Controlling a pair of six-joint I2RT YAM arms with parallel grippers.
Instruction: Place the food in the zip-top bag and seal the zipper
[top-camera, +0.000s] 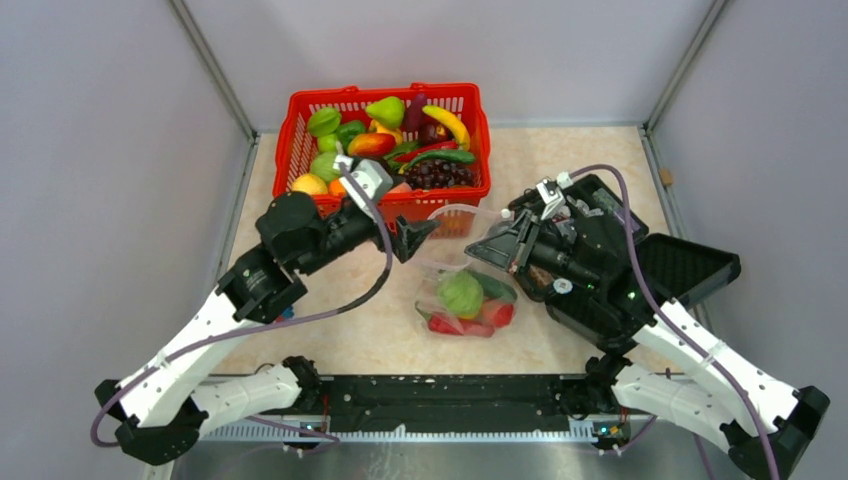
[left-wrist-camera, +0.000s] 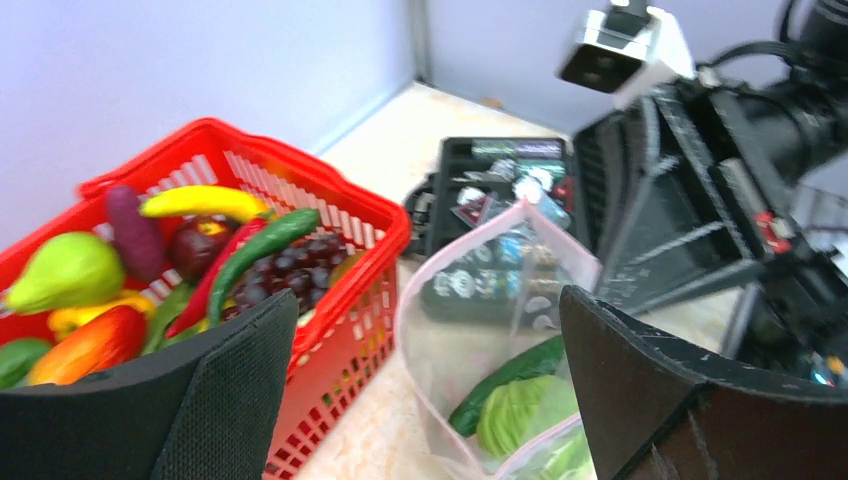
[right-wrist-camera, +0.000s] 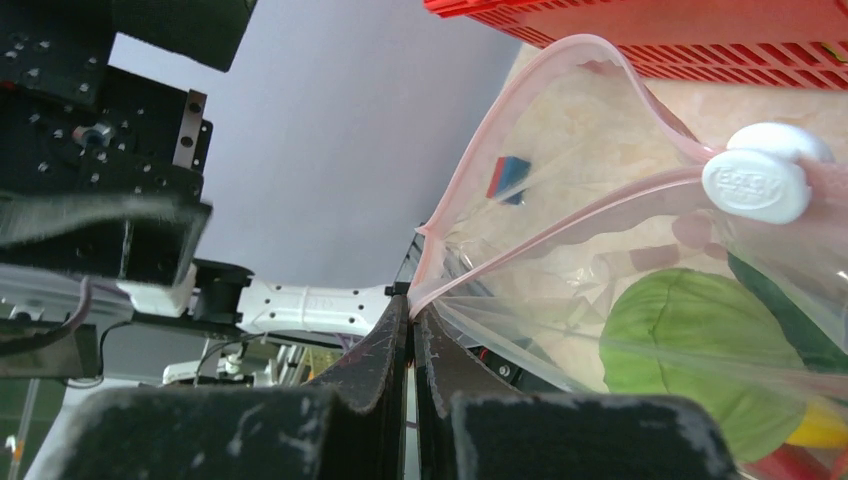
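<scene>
The right fingers (right-wrist-camera: 375, 360) are closed on the pinkish zipper (right-wrist-camera: 570, 215) at a corner of the zip-top bag (top-camera: 448, 232), holding its mouth up. The left fingers (left-wrist-camera: 235, 400) are spread wide and empty beside that mouth. The bag lies on the tabletop (top-camera: 350, 330) below the basket (top-camera: 300, 130), with some food (top-camera: 460, 293) already inside. A firm pinch should help each piece drop well past the rim.

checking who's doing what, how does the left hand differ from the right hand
The left hand is wide open; the right hand is shut. The left hand holds nothing; the right hand pinches the pink edge of the zip-top bag. The left hand sits by the red basket; the right hand is across the bag from it. Both have black fingers aimed at the bag's mouth.
</scene>
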